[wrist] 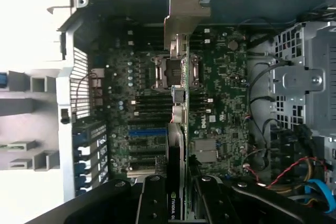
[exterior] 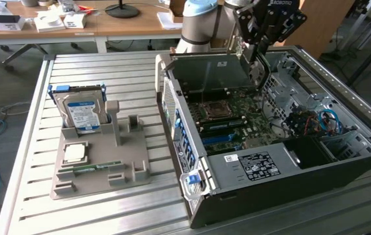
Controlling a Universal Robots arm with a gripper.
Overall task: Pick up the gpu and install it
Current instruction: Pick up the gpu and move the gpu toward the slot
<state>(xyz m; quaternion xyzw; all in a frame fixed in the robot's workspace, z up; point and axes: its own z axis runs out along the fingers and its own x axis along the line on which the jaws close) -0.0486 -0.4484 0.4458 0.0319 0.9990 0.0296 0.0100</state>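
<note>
My gripper [exterior: 257, 48] hangs over the far part of the open computer case [exterior: 263, 169], shut on the gpu [exterior: 259, 68]. The card hangs edge-on below the fingers, thin and dark, above the motherboard [exterior: 234, 120]. In the wrist view the gpu [wrist: 176, 145] runs as a narrow strip from between the black fingers [wrist: 152, 200] out over the motherboard [wrist: 220, 87]. Its metal bracket [wrist: 186, 11] is at the far end, near the case wall. The card's lower edge looks clear of the board's slots [wrist: 147, 132].
On the exterior view's left, a grey fixture [exterior: 130, 161] holds a silver hard drive [exterior: 81, 110] with a blue label, a CPU chip [exterior: 74, 152] and a green memory stick [exterior: 97, 167]. Drive cages and red and blue cables [exterior: 316, 122] crowd the case's right side.
</note>
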